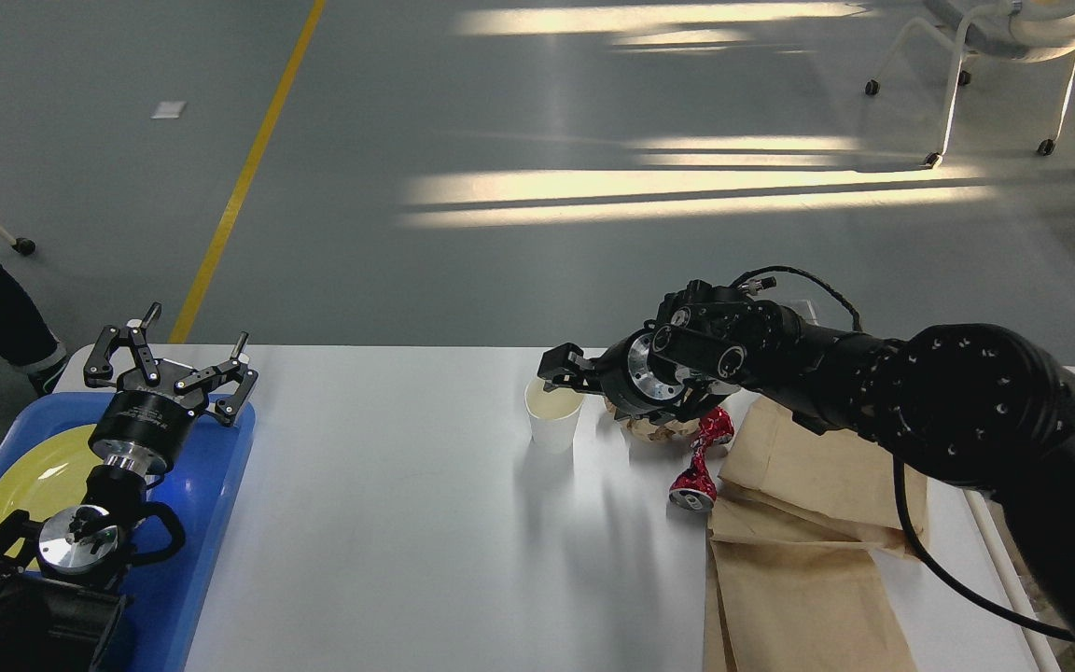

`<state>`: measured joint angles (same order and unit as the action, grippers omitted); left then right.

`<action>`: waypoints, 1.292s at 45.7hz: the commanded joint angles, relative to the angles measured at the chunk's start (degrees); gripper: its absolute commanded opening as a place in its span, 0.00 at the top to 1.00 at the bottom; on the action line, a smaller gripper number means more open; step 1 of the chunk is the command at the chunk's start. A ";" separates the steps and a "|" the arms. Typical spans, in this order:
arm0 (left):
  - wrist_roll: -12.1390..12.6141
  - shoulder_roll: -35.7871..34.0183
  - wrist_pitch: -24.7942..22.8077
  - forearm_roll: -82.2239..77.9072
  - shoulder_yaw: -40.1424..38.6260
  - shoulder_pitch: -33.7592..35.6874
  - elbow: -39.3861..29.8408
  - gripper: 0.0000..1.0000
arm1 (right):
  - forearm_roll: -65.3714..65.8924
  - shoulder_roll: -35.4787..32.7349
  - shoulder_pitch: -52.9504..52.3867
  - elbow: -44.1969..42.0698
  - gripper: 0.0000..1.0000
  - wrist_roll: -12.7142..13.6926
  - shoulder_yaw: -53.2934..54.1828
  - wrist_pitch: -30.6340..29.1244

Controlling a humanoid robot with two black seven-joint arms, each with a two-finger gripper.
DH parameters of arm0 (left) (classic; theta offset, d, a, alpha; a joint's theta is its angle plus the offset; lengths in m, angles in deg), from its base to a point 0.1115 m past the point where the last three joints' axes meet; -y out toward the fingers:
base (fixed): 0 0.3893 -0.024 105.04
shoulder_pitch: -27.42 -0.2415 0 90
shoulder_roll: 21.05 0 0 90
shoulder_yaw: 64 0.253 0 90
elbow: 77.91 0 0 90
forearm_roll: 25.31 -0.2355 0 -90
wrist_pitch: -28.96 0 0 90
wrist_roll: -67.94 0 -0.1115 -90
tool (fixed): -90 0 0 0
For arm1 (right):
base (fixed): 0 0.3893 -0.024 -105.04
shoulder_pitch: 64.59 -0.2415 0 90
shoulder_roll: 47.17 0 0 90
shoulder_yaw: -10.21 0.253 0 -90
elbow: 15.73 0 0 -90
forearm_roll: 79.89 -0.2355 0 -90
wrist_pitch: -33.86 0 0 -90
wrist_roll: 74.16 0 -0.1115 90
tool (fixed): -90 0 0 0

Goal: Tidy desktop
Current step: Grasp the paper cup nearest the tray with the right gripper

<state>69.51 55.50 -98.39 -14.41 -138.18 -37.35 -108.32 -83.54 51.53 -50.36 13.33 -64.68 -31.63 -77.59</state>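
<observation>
From the head view, the right gripper [564, 371] sits at the rim of the white paper cup [553, 413] mid-way along the wide white desktop [388, 523], its grip unclear, so the pickup step seems underway and a firm pinch and lift come next, while the left gripper [185, 359] hangs spread and empty over the blue plastic tray [211, 504].

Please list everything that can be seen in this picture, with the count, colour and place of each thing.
desktop: one, white, widest surface.
paper cup: one, white, upright mid-desktop.
crushed can: one, red, right of the cup.
crumpled paper: one, brown, under the right arm.
paper bags: flat, brown, right side; count unclear.
tray: one, blue, left edge.
plate: one, yellow, in the tray.
chair: one, white, far right floor.
floor line: one, yellow.
left tool: black, open, above the tray.
right tool: black, at the cup's rim.
</observation>
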 commanded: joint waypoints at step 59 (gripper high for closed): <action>0.00 0.00 0.00 0.00 0.00 0.00 0.00 0.04 | -0.04 -17.13 -15.88 17.77 1.00 1.07 6.68 -15.99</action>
<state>69.51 55.50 -98.37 -14.41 -138.18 -37.35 -108.32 -83.67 40.71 -60.41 24.37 -63.57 -25.55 -92.84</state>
